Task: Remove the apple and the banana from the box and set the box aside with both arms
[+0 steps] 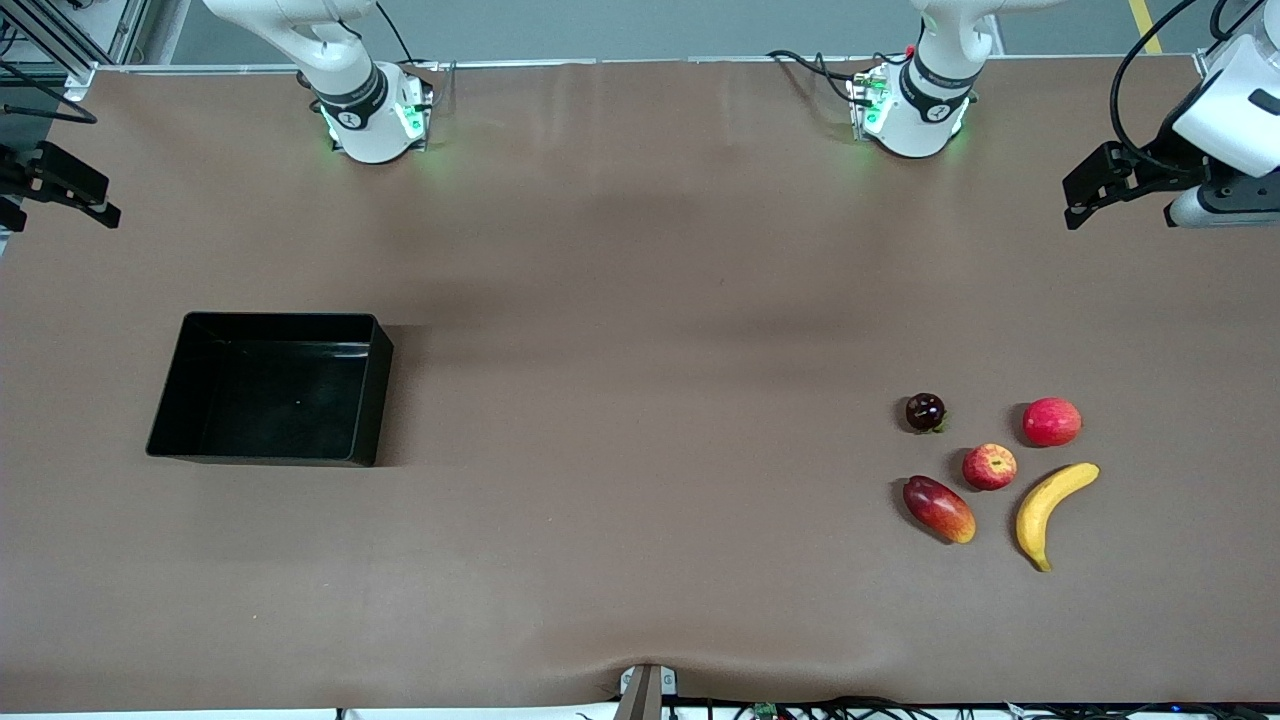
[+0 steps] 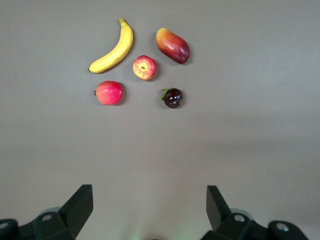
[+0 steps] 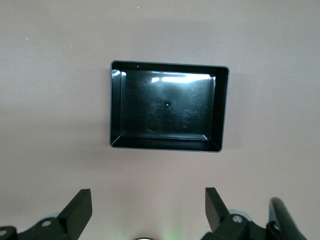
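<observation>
A: Quick one. Where was everything?

B: The box (image 1: 270, 390) sat empty on the worktop (image 1: 640, 300) toward the right arm's end. The apple (image 1: 989, 466) and banana (image 1: 1052, 511) were already out, lying toward the left arm's end with a mango (image 1: 938, 508), a pinkish-red fruit (image 1: 1051, 421) and a dark little fruit (image 1: 925, 411). The banana was just beside the apple and nearer the front camera.

A: Grippers?

B: The left gripper (image 2: 150, 212) hung high at its end of the worktop, looking down on the fruit cluster, fingers (image 2: 77, 207) spread wide and holding nothing. The right gripper (image 3: 149, 212) was up at the other end, looking down on the box, fingers (image 3: 76, 209) spread and also empty.

A: So the step was?

B: I'd say only the box move was left. Each arm should take an opposite short wall, pinch over the rim, then lift level and together, because glossy plastic could slip.

A: Anything unclear?

B: Both grippers were cut off at the frame edges of the front view. In the wrist views only the fingertips showed. I couldn't name the dark fruit, and glare hid part of the box floor
</observation>
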